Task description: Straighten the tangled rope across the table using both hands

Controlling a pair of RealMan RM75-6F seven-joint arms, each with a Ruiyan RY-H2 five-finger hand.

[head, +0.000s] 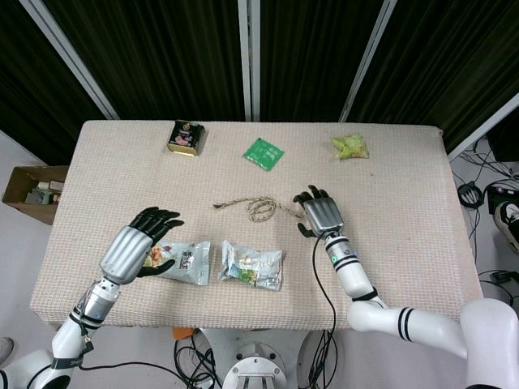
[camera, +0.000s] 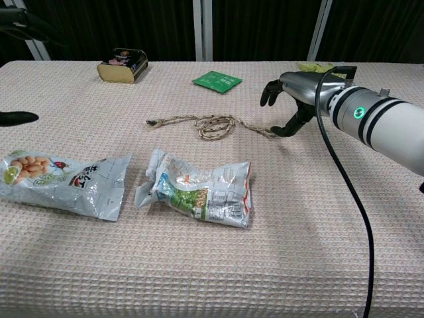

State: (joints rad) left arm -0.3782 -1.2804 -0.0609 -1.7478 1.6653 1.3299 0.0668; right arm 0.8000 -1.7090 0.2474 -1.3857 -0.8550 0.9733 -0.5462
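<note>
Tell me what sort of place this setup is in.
Probably a robotics lab or data-collection room, not a home. Black curtains on rails ring the cloth-covered table, loose cables trail on the floor, and staged props such as the rope and snack bags lie spread out.

The rope (head: pixel 258 208) is laid mid-table (head: pixel 389 243); two snack bags (head: pixel 251 265) are set toward the front edge, a tin (head: pixel 186 136) near the back-left corner.

Rough twisted fibre rope (camera: pixel 215 124), matt waffle-weave cloth table (camera: pixel 311 218), glossy crinkled plastic snack bags (camera: pixel 197 189)
</note>
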